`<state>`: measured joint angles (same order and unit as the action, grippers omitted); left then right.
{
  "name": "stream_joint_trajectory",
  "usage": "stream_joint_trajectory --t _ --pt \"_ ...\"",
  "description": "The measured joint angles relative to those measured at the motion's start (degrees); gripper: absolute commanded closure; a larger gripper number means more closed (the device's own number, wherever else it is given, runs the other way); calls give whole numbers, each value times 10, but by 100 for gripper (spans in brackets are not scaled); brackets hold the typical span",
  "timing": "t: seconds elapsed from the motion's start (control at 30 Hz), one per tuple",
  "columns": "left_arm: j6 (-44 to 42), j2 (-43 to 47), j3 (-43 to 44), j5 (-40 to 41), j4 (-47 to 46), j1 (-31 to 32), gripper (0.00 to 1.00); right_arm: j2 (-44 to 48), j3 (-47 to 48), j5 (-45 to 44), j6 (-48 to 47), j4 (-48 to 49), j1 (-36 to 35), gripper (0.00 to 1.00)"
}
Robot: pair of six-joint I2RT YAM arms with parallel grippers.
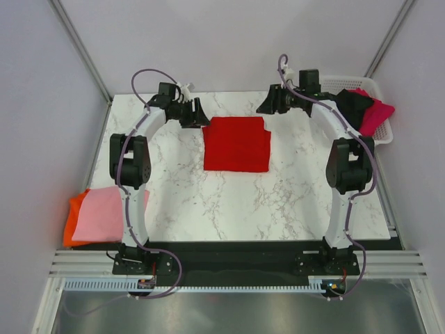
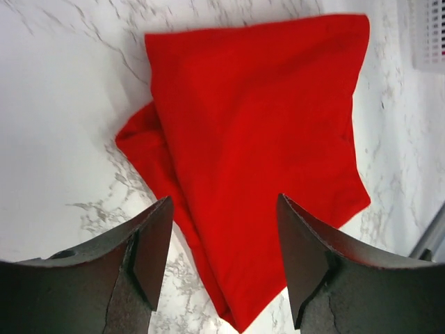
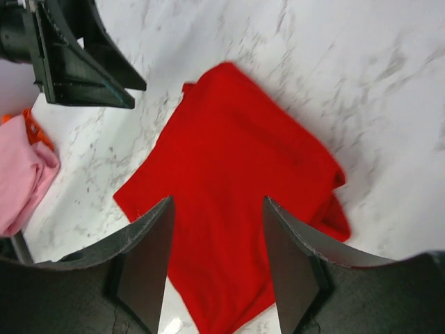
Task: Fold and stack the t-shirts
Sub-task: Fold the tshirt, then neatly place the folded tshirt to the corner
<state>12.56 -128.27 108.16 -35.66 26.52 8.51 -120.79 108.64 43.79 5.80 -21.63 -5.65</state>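
So the red t-shirt [image 1: 236, 144] sits folded into a neat rectangle on the marble table [image 1: 278, 202], toward the far side and right between the two arms. One corner looks a bit sloppy in the wrist views, with a layer of cloth sticking out past the edge.

Left gripper [image 2: 222, 209] hangs over the shirt's left edge with its jaws spread wide and nothing between them. It isn't touching the cloth as far as I can see. Right gripper [image 3: 217, 209] is the same on the other side, jaws wide apart and empty, hovering above the shirt's far right corner.

Over at the table's near left edge there's a folded light pink t-shirt [image 1: 101, 212] lying on top of an orange t-shirt [image 1: 71, 219], with the orange one peeking out along the left side.

At the far right corner is a white basket [image 1: 348, 83] with a black t-shirt [image 1: 351, 104] and a magenta t-shirt [image 1: 375, 111] bunched up in it, the magenta one spilling over the rim.
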Motion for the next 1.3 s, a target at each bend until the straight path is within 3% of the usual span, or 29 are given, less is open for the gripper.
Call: stream_joint_trajectory --t 0.3,0.33,0.37,0.8,0.9,1.0,1.13,1.2,1.3 --pt "30 -46 -23 -51 5 -10 28 -97 -18 26 15 -26 -47 40" --pt "35 -51 -23 -54 3 -12 19 -104 -18 26 17 -28 -46 40" --pt "40 -55 -23 -54 2 -13 18 -110 -18 26 17 -29 -46 40" --pt "84 -92 -24 -121 -41 -2 28 -141 -23 11 9 -35 -40 39" --pt "95 -98 -31 -141 -55 13 36 -148 -31 9 4 -40 -40 39" --pt "112 -105 -43 -159 -71 31 53 -148 -39 14 1 -38 -40 39" --pt "133 -109 -68 -170 -79 50 90 -143 -52 23 -7 -32 -39 40" --pt "140 -101 -89 -179 -83 55 98 -133 -67 23 -16 -33 -38 40" --pt "134 -63 -140 -169 -74 57 98 -113 -90 22 -26 -45 -38 41"
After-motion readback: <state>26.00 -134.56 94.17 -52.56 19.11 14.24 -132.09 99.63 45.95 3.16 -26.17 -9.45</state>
